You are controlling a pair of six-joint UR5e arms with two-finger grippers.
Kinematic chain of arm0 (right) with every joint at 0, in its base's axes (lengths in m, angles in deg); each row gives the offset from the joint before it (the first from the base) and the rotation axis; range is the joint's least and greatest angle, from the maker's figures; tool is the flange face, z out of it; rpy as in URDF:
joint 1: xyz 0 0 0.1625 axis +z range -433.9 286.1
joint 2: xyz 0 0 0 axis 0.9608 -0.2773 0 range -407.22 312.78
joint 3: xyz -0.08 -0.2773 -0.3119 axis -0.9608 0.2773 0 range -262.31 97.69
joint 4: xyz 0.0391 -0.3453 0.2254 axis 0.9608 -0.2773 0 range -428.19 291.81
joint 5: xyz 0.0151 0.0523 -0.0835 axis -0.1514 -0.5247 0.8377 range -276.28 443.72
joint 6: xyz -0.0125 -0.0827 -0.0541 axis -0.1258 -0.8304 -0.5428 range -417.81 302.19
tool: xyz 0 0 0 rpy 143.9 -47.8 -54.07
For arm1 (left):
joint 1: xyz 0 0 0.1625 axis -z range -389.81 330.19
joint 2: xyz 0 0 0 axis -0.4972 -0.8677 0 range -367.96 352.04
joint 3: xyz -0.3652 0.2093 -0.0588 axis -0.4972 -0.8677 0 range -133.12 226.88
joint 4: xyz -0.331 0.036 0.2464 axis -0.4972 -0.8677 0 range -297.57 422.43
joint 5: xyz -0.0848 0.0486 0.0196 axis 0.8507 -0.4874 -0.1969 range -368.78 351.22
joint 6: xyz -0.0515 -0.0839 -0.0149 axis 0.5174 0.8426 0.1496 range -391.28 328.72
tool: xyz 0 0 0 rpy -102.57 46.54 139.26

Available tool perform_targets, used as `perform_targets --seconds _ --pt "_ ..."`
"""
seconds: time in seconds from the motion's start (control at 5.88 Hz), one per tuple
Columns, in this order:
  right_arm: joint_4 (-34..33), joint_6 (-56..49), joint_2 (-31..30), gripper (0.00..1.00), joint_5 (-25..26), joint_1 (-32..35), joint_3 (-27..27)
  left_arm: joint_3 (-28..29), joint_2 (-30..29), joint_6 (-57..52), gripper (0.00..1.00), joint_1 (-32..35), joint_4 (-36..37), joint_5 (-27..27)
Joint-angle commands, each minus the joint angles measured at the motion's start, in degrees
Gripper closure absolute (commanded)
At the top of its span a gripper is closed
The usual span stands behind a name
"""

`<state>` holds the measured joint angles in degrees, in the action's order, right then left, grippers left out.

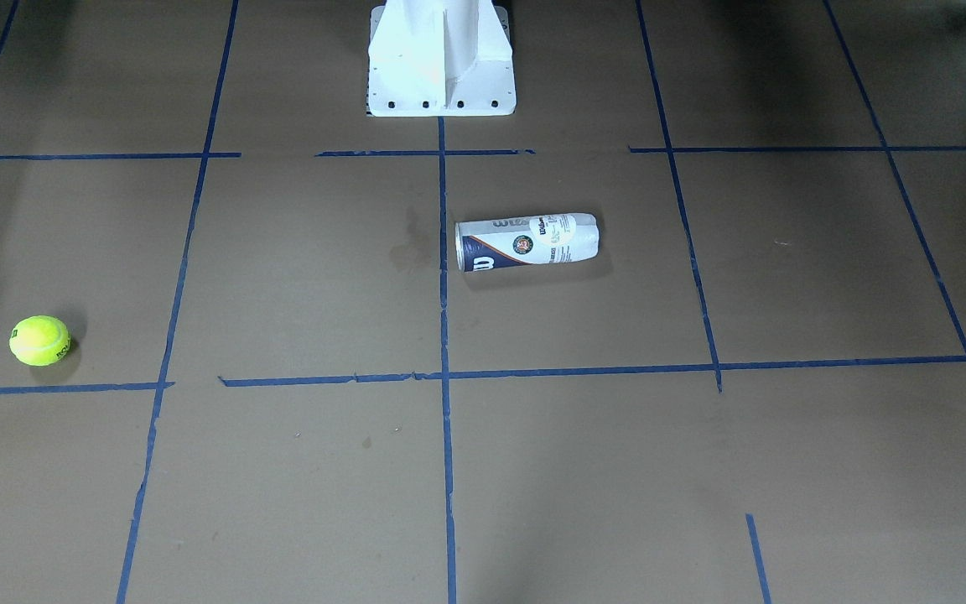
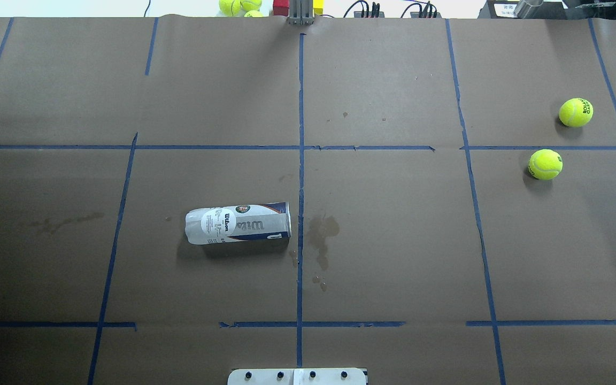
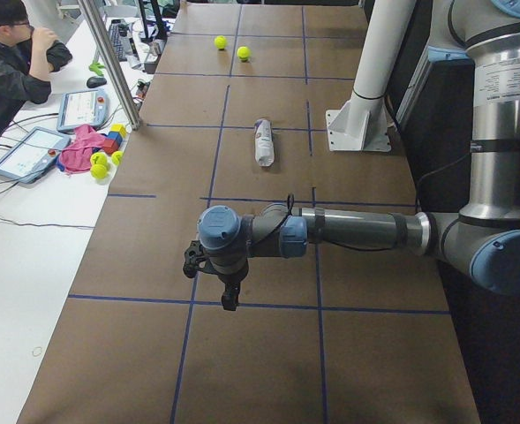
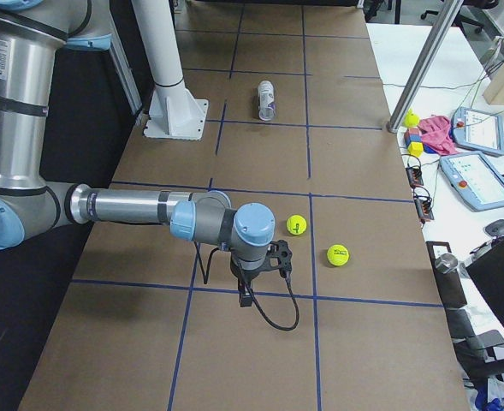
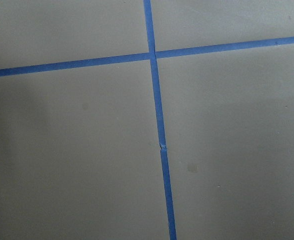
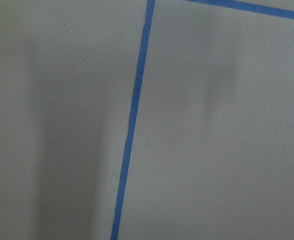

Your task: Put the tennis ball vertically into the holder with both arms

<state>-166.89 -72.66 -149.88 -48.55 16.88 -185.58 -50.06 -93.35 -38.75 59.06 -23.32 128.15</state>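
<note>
Jaw state: cannot tell for left gripper (image 3: 230,304) or right gripper (image 4: 245,300); seen only from the table ends, both pointing down over bare paper and holding nothing visible.

Table (image 2: 393,240): covered in brown paper, marked into big squares with blue tape (image 2: 300,160); darker stain (image 2: 321,235) just right of the centre line. Wrist views: only paper and tape crossings.

Bench (image 3: 30,221) along the far side: white, cluttered with tablets (image 3: 23,152), cables, a pink cloth, coloured blocks and spare balls. Person (image 3: 8,62) seated at it. Metal post (image 3: 109,62) rising slantwise at the table's edge.

Left arm (image 3: 357,231): reaches out level over the table's left end, well apart from holder. Right arm (image 4: 132,205): the same at the right end, near the two balls but touching neither.

Pedestal (image 1: 441,59): white, bolted at the table's near-robot edge on the centre line.

Holder (image 2: 238,223): lies on its side in the robot's left half, one end just beside the centre tape, long axis across the table, label up. Not upright.

Balls (image 2: 545,164): two, yellow-green, resting loose on the paper far out on the robot's right, near each other, well apart from holder.
</note>
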Motion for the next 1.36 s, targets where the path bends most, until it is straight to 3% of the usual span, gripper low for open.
perform_targets --seconds 0.0,0.51,0.68,1.02,1.19 --pt "0.0 0.0 0.3 0.0 0.0 0.0 0.1 -0.4 -0.3 0.0 0.0 0.0 0.1 -0.1" --pt "2.0 0.6 5.2 0.0 -0.1 0.0 -4.4 -4.6 -1.5 0.3 0.0 0.0 -1.5 0.0" --pt "7.2 0.6 5.4 0.0 -0.2 -0.1 -4.3 -4.1 -4.8 0.4 0.0 0.0 -8.3 -0.1" --pt "9.8 0.6 4.6 0.0 -0.1 -0.2 -3.9 -3.4 -5.3 1.1 0.0 0.0 -21.9 0.0" --pt "9.9 0.6 4.6 0.0 -0.2 -0.2 -3.6 -4.2 -5.7 1.1 0.0 -1.0 -25.1 0.2"
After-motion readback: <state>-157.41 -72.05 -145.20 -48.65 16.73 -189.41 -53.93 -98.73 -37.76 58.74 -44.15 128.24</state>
